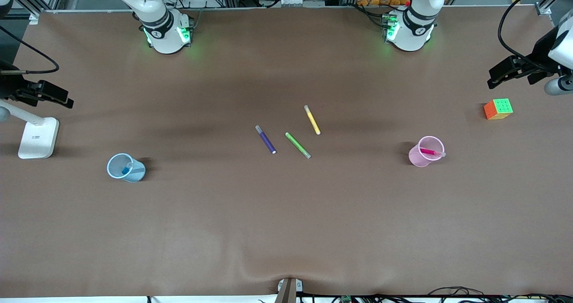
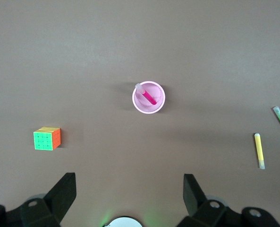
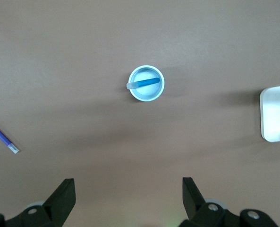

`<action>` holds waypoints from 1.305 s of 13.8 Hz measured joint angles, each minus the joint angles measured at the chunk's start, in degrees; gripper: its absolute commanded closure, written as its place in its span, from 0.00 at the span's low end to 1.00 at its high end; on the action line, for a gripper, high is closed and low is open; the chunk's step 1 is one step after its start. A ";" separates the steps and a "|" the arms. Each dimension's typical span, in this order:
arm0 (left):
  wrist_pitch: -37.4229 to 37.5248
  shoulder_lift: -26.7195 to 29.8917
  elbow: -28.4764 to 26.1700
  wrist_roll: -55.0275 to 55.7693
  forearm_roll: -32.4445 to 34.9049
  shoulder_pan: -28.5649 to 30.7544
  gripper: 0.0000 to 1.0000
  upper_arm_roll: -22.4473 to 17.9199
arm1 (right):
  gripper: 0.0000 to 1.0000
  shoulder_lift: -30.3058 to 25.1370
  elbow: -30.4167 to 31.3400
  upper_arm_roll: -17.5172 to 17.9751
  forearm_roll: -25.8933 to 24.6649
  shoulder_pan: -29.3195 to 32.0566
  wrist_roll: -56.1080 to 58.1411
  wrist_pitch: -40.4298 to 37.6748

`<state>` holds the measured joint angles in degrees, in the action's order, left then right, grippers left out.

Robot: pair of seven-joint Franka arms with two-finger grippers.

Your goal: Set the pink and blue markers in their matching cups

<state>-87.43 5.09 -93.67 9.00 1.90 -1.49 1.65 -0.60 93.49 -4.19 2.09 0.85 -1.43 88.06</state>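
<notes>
Already the pink marker (image 1: 430, 151) leans inside the pink cup (image 1: 423, 157) toward the left arm's end of the table, and the blue marker (image 1: 126, 169) sits in the blue cup (image 1: 125, 168) toward the right arm's end; its pale tip seems to rest on the rim. Between the 2 cups lie 3 others: purple marker (image 1: 266, 139), green marker (image 1: 298, 145), yellow marker (image 1: 312, 120). The left gripper (image 2: 129, 189) hangs high over the pink cup, fingers spread, holding nothing. The right gripper (image 3: 128, 191) hangs likewise over the blue cup, spread and empty. A colour cube (image 1: 498, 109) sits near the pink cup.
</notes>
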 measured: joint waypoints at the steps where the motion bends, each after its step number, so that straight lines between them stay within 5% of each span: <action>1: 0.00 0.00 0.10 0.00 0.00 0.00 0.00 0.00 | 0.00 -0.18 -0.13 0.00 -0.06 -0.04 -0.43 -0.17; 18: 1.03 -0.29 0.59 -0.03 0.00 -0.15 0.00 0.28 | 0.00 -0.38 -1.52 0.00 -0.13 -0.39 -0.59 -0.21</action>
<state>-86.40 4.80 -93.08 8.97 1.90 -1.63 1.93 -0.97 91.97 -4.19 1.96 0.46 -2.01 87.85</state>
